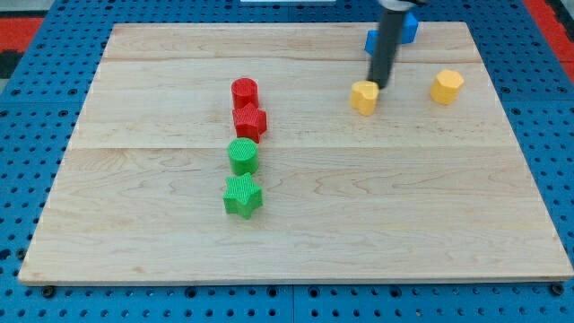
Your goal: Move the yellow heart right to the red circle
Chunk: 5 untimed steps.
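The yellow heart (364, 96) lies on the wooden board toward the view's upper right. The red circle (244, 91) stands left of it, near the board's upper middle, with a wide gap between them. My tip (378, 85) is at the heart's upper right edge, touching or almost touching it. The dark rod rises from there toward the view's top.
A red star-like block (250, 122) sits just below the red circle. A green circle (242, 155) and a green star (242, 196) follow below. A yellow hexagon (447, 86) lies right of the heart. Blue blocks (405, 30) sit behind the rod at the top edge.
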{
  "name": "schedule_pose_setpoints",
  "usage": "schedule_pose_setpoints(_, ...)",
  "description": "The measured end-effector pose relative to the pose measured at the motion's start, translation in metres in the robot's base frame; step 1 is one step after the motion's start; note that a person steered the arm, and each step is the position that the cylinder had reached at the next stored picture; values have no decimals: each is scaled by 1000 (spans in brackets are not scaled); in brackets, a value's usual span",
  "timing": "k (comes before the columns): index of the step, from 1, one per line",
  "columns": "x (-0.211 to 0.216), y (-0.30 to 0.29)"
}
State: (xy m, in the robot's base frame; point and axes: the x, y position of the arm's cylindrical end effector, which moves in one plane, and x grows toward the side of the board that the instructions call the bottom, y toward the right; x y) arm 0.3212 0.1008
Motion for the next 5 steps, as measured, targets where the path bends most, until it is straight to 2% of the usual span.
schedule_pose_setpoints(1,35,21)
schedule_pose_setpoints(2,51,31)
schedule_pose_setpoints(5,125,-43)
